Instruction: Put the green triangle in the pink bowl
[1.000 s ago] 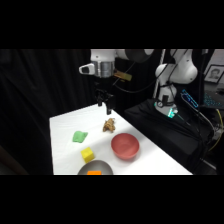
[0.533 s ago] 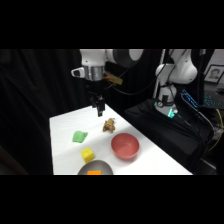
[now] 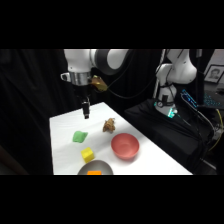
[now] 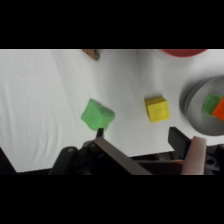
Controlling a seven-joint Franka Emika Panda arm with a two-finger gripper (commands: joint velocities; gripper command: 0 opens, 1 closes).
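Note:
The green triangle (image 3: 79, 136) lies on the white table left of centre, and in the wrist view the green triangle (image 4: 97, 115) sits just above my left finger. The pink bowl (image 3: 125, 146) stands to its right, empty; only its rim, the pink bowl (image 4: 182, 51), shows at the wrist view's top edge. My gripper (image 3: 86, 111) hangs above the table's far left part, behind and above the triangle. In the wrist view the gripper (image 4: 140, 140) is open with nothing between its fingers.
A yellow cube (image 3: 88, 154) lies in front of the triangle. The grey bowl (image 3: 95, 169) at the near edge holds an orange piece, and the wrist view also shows a green one in it. A brown lump (image 3: 108, 125) sits behind the pink bowl.
The gripper has moved left along the table's far side, from above the brown lump to a spot nearer the green triangle. The objects on the table have stayed put.

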